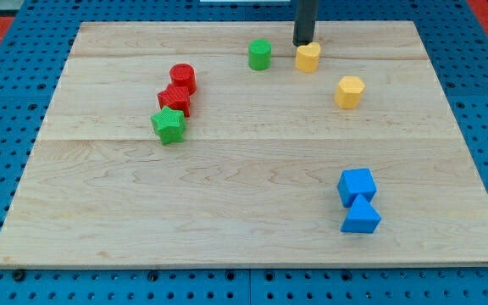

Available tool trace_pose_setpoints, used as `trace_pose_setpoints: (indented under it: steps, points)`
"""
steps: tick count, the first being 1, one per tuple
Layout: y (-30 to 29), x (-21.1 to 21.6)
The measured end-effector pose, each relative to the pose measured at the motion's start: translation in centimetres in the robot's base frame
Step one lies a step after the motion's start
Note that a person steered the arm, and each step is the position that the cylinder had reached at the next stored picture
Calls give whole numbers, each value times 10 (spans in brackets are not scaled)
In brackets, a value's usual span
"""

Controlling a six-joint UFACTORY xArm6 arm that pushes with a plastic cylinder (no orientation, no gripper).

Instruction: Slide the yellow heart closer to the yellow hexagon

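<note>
— Where's my tip [303, 43] now?

— At the view's top, right of centre. You'll see the rod come straight down, its end just behind the yellow heart [308, 57], touching it or nearly so on the upper-left edge.

— And the claw?

— You have none on this arm, so there's no open or closed to tell — only the rod.

— The yellow hexagon [350, 91]?

— Below and to the right of the heart, near but clearly apart, with bare counter [227, 195] between them.

— What else do you see?

— A green cylinder [259, 54] just left of the heart. Further left, a red cylinder [182, 78], a second red block [174, 99] and a green star [169, 125] run in a touching diagonal. At lower right a blue cube [356, 185] sits against a blue triangle [361, 216].
</note>
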State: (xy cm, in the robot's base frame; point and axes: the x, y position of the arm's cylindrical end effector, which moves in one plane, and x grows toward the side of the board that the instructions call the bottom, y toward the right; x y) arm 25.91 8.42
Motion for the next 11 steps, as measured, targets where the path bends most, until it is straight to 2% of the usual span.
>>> trace_pose_setpoints:
  steps: [1, 3, 5, 6, 7, 8, 10, 11]
  points:
    - [-56, 18]
    - [-140, 13]
    - [-100, 4]
    - [-22, 6]
    - [27, 11]
    - [35, 35]
    - [108, 48]
    - [74, 68]
